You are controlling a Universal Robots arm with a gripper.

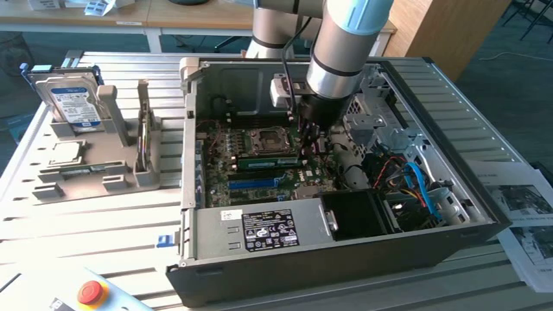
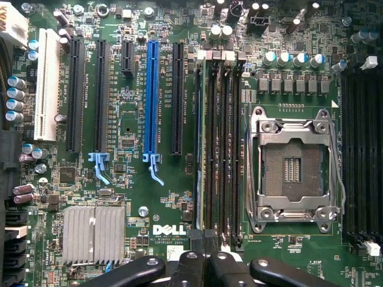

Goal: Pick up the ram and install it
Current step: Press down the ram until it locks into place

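"DELL" on motherboard (image 2: 131,197) (white lettering)

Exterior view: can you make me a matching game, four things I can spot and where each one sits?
Things:
1. hard drive
2. red button
3. printed papers
4. computer case

Places:
A. at the exterior view's right edge
B. in the near corner at the exterior view's left
C. standing upright in the grey rack
D. lying open in the middle of the table

Pairs: 1-C, 2-B, 3-A, 4-D
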